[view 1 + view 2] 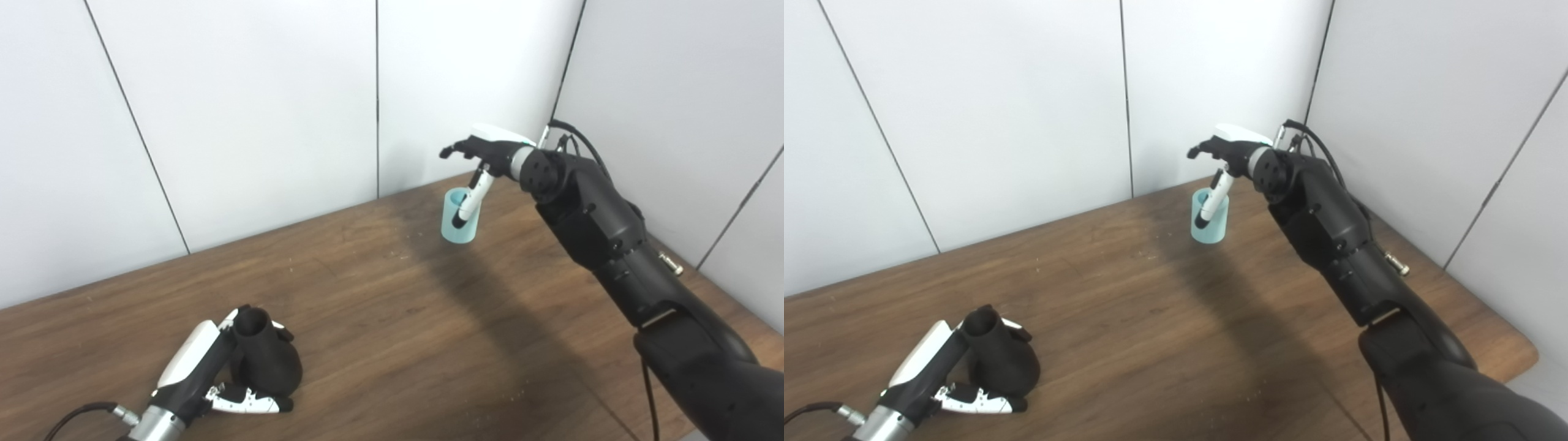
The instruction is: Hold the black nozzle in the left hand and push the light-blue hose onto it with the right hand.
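The black nozzle (pixel 266 361) stands on the wooden table (pixel 398 318) at the front left, narrow mouth up. My left hand (pixel 208 373) is wrapped around it, fingers behind and thumb along its base in front. The light-blue hose (pixel 458 217), a short open tube, stands upright at the back of the table near the wall. My right hand (pixel 484 156) hovers just over it, open, with fingers stretched to the left above the tube and the thumb hanging down across its front. The two hands are far apart. In the right eye view the hose (pixel 1208 217) and nozzle (pixel 1001 361) stand the same way.
White wall panels (pixel 257 110) close the table at the back and on the right. The table's right edge and rounded front corner (pixel 1522 355) lie close beside my right arm (pixel 612 245). Bare wood lies between the nozzle and the hose.
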Controlling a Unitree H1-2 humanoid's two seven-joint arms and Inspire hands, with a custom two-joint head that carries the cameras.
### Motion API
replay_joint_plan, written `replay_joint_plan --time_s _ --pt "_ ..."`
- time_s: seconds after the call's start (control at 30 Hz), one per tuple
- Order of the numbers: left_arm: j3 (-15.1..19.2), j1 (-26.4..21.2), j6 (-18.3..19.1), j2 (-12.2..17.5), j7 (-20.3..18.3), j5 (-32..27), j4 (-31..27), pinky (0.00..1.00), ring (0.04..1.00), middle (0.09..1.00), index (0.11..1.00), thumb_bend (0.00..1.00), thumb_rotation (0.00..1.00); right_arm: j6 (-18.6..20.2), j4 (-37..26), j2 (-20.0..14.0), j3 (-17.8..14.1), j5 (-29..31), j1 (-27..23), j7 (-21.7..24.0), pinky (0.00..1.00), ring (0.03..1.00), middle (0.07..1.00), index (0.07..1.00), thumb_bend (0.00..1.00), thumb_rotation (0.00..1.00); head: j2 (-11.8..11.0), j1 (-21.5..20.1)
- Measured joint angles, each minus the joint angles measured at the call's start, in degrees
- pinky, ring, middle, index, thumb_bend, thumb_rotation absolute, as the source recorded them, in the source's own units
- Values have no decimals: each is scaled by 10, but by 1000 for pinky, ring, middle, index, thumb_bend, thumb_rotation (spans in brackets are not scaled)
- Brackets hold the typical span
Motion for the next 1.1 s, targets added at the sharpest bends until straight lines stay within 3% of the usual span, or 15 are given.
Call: replay_joint_plan --time_s 0.47,1.1 --pt "0 1 -1 2 0 -3 0 1000 627 467 496 525 0 -7 34 0 34 3 -1 -48 767 889 924 858 911 95 3 1" --pt "-2 8 -1 15 -1 -2 -17 1000 626 473 493 525 0 -29 105 17 52 28 -1 -94 726 847 856 841 895 76 9 11"
